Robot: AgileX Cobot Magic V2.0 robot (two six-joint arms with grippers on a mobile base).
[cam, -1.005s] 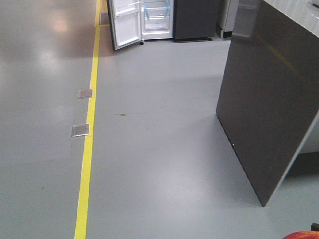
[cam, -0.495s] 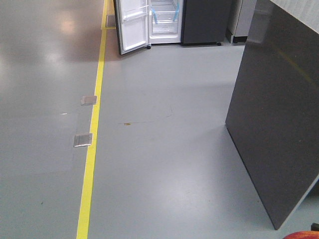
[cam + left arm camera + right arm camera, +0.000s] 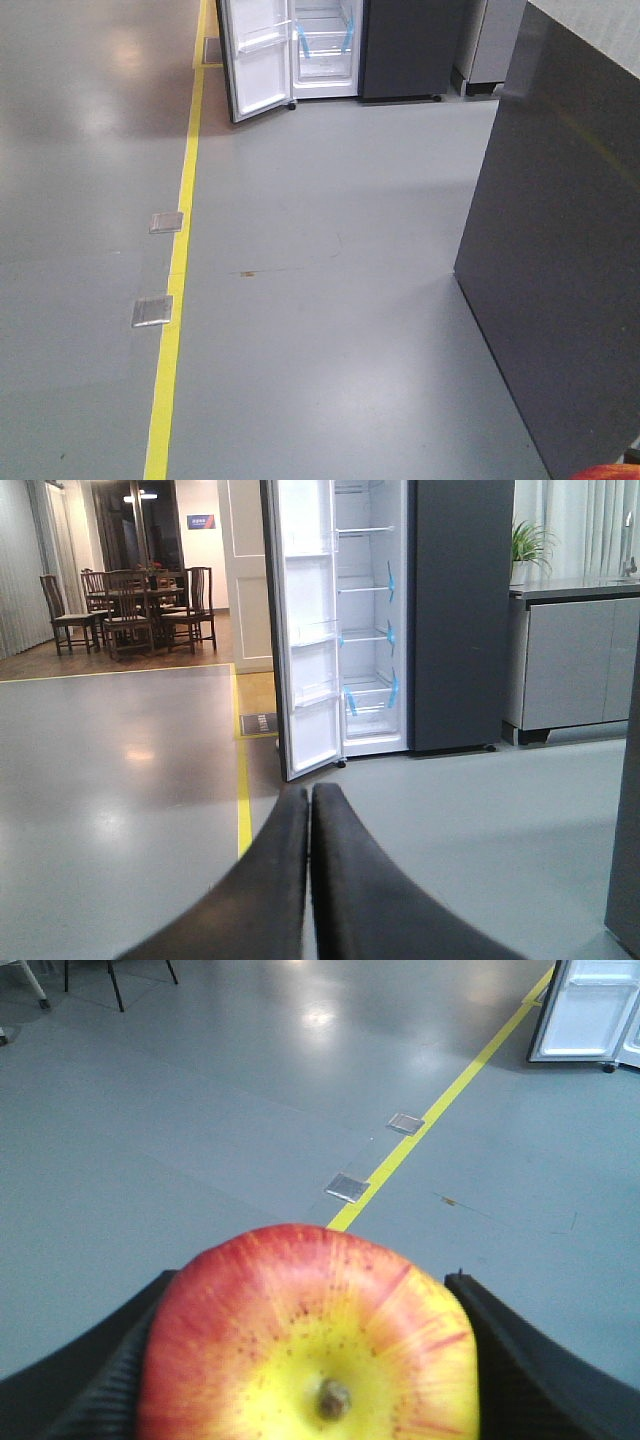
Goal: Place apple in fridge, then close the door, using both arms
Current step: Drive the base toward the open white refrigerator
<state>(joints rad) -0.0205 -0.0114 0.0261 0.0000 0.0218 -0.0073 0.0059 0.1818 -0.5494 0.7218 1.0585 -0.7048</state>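
- Low in right wrist view, pinching apple [image 3: 300, 1300] in right hand [image 3: 312, 1370] for carrying.
- Left hand [image 3: 310, 880] pressed together, empty, free for the door [image 3: 258, 55].
- Far from the open fridge [image 3: 325, 60] at top.

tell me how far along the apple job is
Done: the apple is clamped in the right gripper. In hand: carrying it over; the fridge stands far across the floor, its door open. The left gripper is shut and empty. Left: reach the fridge, set the apple inside, close the door.
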